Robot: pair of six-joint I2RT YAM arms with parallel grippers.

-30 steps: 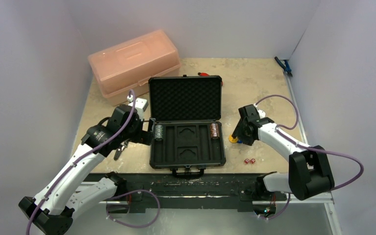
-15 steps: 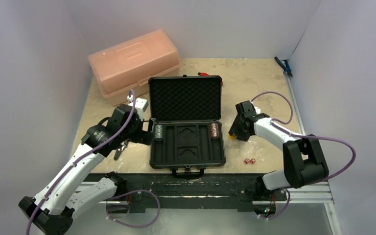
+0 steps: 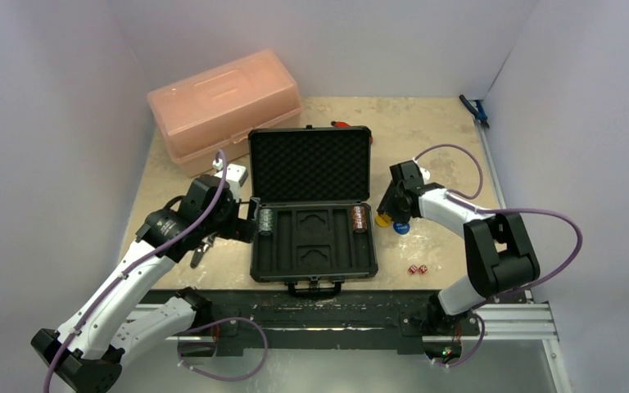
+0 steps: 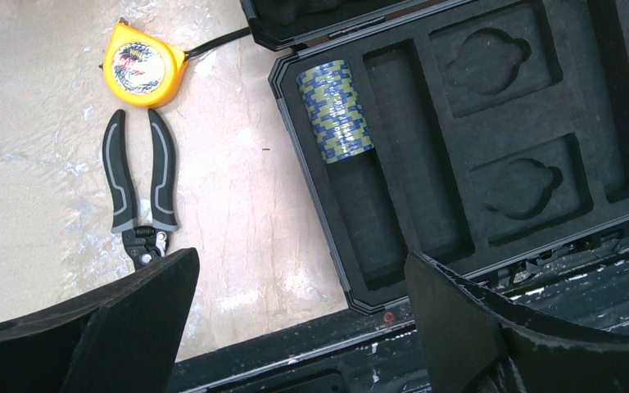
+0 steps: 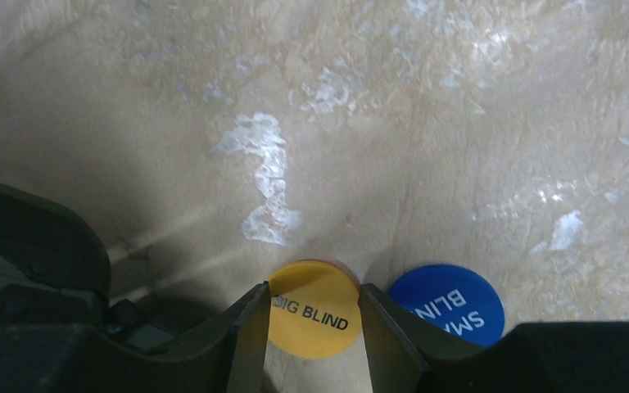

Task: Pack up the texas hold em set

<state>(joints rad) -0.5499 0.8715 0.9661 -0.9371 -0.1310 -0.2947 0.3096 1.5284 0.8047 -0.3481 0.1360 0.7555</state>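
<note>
The right gripper point(image 5: 313, 290) has swung left toward the open black case point(image 3: 314, 246), the yellow disc point(image 5: 315, 327) flat on the table between its narrowed jaws; the blue disc point(image 5: 446, 307) now lies uncovered just beside it. The left gripper point(image 4: 300, 270) stays put, jaws wide, over the case's left side

Note: yellow disc point(image 5: 311, 323) between your right claw's tips, matt printed plastic; blue disc point(image 5: 446, 307) beside it, same finish; table point(image 5: 459, 123) below, smooth mottled stone-look; tray point(image 4: 422, 123) ahead of your left claw point(image 4: 301, 264), matt black foam.
</note>
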